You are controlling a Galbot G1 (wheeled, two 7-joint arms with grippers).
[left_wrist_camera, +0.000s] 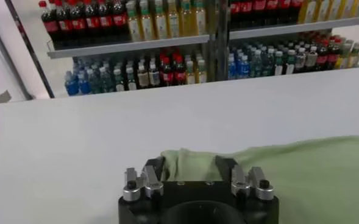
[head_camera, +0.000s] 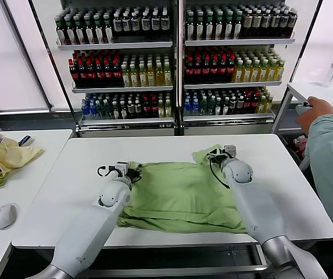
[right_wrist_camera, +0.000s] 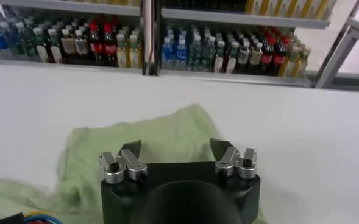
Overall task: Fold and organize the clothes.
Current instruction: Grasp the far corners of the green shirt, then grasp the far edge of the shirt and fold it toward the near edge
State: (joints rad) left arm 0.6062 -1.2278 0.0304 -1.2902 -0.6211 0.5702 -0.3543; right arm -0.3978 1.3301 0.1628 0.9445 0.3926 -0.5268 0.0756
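Left gripper (head_camera: pixel 132 169) sits at the T-shirt's (head_camera: pixel 181 195) far left corner; in the left wrist view its fingers (left_wrist_camera: pixel 156 168) stand apart with a bunch of green fabric between them, and whether they clamp it cannot be told; right gripper (head_camera: pixel 219 154) sits at the far right sleeve, its fingers (right_wrist_camera: pixel 132 148) spread over the cloth in the right wrist view, grip likewise undetermined; the light sage-green T-shirt lies spread flat near the middle of the white table (head_camera: pixel 67 186), toward its near edge, both arms reaching across it; a bystander's hand (head_camera: pixel 314 110) shows at the right edge; a pale yellow garment (head_camera: pixel 6 154) and a computer mouse (head_camera: pixel 4 215) rest on the adjoining left table; drink-bottle shelves (head_camera: pixel 175 64) stand behind.
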